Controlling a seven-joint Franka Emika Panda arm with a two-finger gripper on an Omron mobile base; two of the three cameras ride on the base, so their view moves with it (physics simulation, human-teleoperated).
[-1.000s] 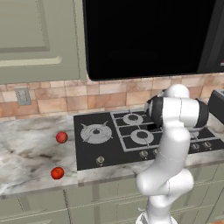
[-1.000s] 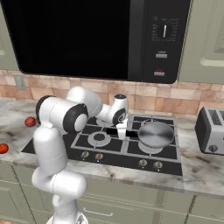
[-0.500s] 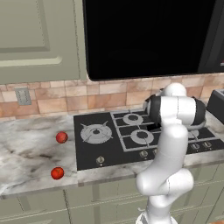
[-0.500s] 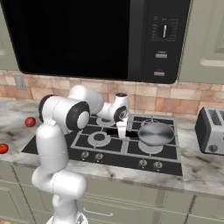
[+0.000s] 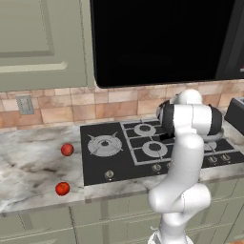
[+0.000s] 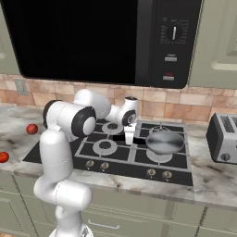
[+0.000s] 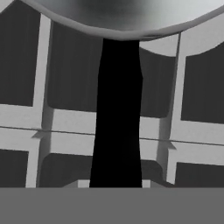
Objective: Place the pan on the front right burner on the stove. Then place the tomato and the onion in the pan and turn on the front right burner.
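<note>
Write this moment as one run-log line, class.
gripper: shut on pan handle | pan: over stove right side | two red balls: on counter

Pan (image 6: 165,141) on the stove (image 6: 111,157), at its right side, near the front. Toaster (image 6: 224,138) right of the stove on the surface (image 5: 33,164); two balls (image 5: 67,149) (image 5: 62,188) left of it.

A home kitchen is shown, rendered in simulation. A black glass stove (image 6: 115,155) with grey grates and silver knobs is set into a marbled surface (image 5: 33,171). A black microwave (image 6: 102,41) is mounted above it, flanked by pale green cabinets (image 5: 40,43), with matching drawers below. A tiled brick-toned backsplash (image 5: 62,107) with a wall outlet (image 5: 25,104) is seen behind, and a toaster (image 6: 223,138) at the far right.
</note>
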